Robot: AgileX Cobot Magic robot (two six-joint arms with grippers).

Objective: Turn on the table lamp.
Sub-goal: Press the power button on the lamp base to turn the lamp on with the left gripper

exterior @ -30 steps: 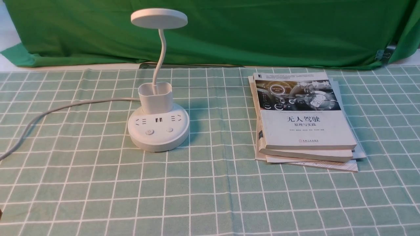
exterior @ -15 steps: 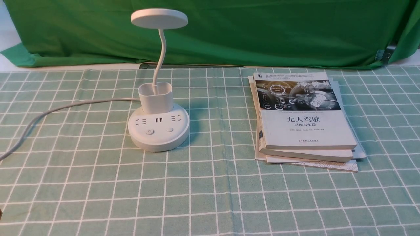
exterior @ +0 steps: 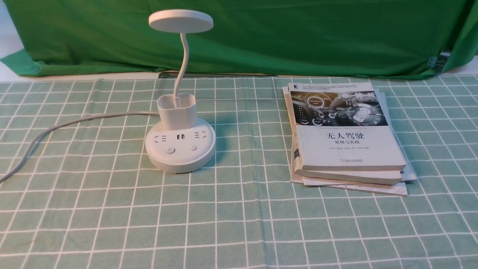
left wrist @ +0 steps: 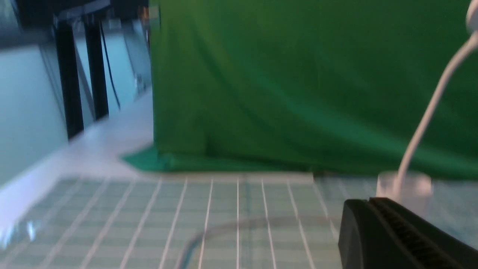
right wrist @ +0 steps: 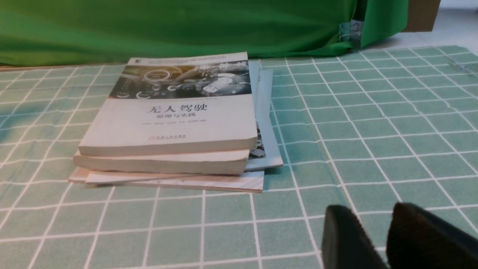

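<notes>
White table lamp [exterior: 180,158] stands at the worktop's [exterior: 239,224] left-hand side, untouched — the dark sliver at the front view's left edge has gone, switching apparently remains to be done — with left end effector [left wrist: 369,201] clenched, right end effector [right wrist: 372,209] parted, empty.

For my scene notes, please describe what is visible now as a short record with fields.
lamp: white plastic table lamp with round disc head, upright, unlit as far as visible
buttons: two, round, on lamp base
cable: grey, thin, running left from lamp
books: stacked white paperbacks, right of lamp
cloth: green-and-white checked fabric, under both
left gripper: dark, not touching lamp
right gripper: black, slightly open, holding nothing
</notes>
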